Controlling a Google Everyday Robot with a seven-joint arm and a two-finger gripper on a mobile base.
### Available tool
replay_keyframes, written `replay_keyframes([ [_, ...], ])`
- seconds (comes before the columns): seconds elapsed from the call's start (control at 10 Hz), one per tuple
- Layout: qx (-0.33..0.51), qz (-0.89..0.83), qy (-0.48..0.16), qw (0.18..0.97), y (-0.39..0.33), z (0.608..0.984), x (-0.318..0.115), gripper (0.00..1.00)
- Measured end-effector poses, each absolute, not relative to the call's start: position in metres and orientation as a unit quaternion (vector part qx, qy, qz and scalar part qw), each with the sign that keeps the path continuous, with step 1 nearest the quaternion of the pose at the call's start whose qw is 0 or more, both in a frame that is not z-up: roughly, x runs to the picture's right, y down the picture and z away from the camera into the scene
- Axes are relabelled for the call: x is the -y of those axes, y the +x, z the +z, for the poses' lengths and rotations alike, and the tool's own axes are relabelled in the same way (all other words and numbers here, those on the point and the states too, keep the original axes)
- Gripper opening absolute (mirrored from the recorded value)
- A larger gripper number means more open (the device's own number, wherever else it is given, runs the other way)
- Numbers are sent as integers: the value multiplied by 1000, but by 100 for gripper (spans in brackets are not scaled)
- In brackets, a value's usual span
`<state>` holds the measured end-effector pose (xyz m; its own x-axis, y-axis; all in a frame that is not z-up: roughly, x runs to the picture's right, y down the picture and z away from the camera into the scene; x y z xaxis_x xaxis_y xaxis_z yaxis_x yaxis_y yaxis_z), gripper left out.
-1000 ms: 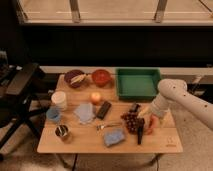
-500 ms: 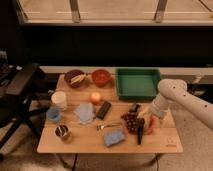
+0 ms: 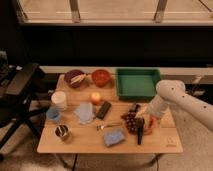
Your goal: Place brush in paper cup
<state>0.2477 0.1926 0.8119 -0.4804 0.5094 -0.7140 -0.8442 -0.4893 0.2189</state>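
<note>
The brush (image 3: 140, 133) is a slim black stick lying on the wooden table (image 3: 165, 142) near the front right, just right of a bunch of dark grapes (image 3: 131, 121). My gripper (image 3: 149, 121) is low over the table at the brush's upper end, right beside the grapes, at the end of the white arm (image 3: 172, 97) that comes in from the right. The paper cup (image 3: 59, 100) is white and stands upright at the table's left side, far from the gripper.
A green tray (image 3: 137, 82) stands at the back right, two bowls (image 3: 76, 78) (image 3: 101, 77) at the back. A light-blue cup (image 3: 53, 115), a metal cup (image 3: 63, 133), a blue cloth (image 3: 84, 113), a black block (image 3: 103, 110), a fork (image 3: 107, 126), an orange (image 3: 95, 97) and a blue sponge (image 3: 114, 137) are spread about.
</note>
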Motion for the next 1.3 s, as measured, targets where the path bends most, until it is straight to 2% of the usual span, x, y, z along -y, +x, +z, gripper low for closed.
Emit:
replay_keyframes([
  [0.4,-231,816,-272,455,225,791,-165,80],
  [0.6,-213,816,-262,470,219,795,-153,80],
  [1.0,-182,816,-231,497,205,832,-121,80],
  [1.3,-192,816,-211,503,203,860,-119,80],
])
